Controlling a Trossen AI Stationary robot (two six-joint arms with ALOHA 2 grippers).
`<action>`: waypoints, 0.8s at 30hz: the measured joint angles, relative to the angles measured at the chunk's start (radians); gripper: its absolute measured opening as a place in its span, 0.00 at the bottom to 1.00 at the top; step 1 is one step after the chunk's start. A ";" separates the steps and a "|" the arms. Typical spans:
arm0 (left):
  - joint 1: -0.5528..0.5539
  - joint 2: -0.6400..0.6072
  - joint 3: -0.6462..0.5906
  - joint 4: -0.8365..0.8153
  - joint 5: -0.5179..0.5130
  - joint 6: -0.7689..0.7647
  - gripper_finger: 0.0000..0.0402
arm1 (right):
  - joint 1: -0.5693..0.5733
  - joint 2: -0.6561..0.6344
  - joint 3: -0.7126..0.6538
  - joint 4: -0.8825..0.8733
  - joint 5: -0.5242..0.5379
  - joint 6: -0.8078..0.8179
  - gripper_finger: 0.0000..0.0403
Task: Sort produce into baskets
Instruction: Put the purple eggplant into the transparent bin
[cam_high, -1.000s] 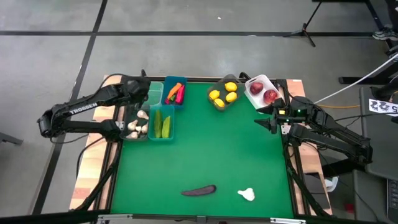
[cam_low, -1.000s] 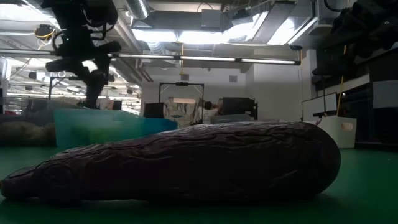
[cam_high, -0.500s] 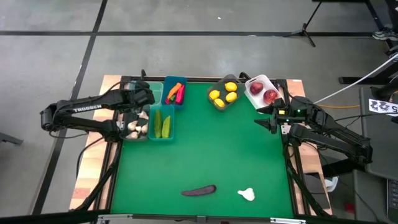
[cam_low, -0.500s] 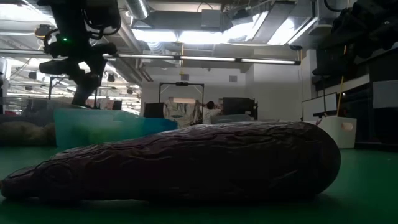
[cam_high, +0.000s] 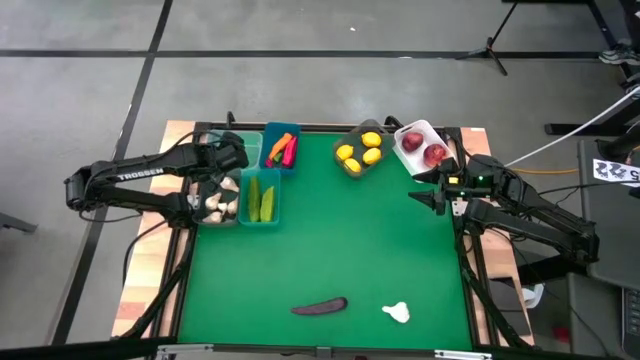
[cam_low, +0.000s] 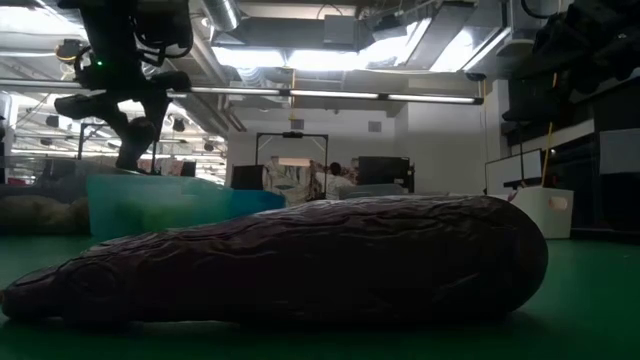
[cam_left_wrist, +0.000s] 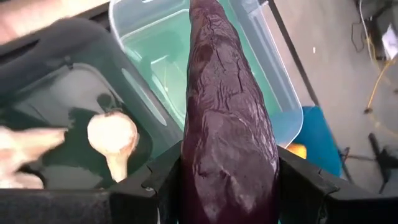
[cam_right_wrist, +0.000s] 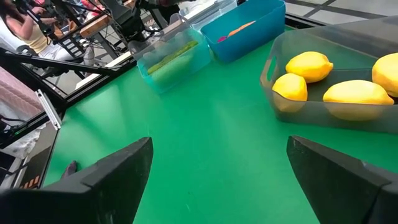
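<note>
Left gripper (cam_high: 232, 157), in high view, is hovering over the clear green basket (cam_high: 243, 147) at table's back-left w/ right gripper (cam_high: 425, 198) idling spread near the apples; in left wrist view its fingers (cam_left_wrist: 311, 186) are pinching a purple eggplant (cam_left_wrist: 227, 118).

L gripper (cam_left_wrist: 229, 180) clamped on eggplant (cam_left_wrist: 227, 124), far-left table corner | R gripper (cam_right_wrist: 214, 168) fingers wide, right edge.

The green table (cam_high: 330, 240) bears six baskets (cam_high: 262, 198), an eggplant (cam_high: 319, 306) and garlic (cam_high: 397, 313).
</note>
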 joint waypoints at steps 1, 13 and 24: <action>0.000 0.000 0.000 -0.001 0.000 -0.030 0.48 | 0.000 0.000 0.000 0.000 0.000 0.001 0.92; 0.025 0.022 0.000 0.198 -0.025 0.008 0.48 | 0.000 0.000 0.000 0.001 0.121 0.003 0.92; 0.045 0.052 0.000 0.345 -0.021 0.400 0.48 | 0.000 0.000 0.000 -0.013 0.147 0.035 0.92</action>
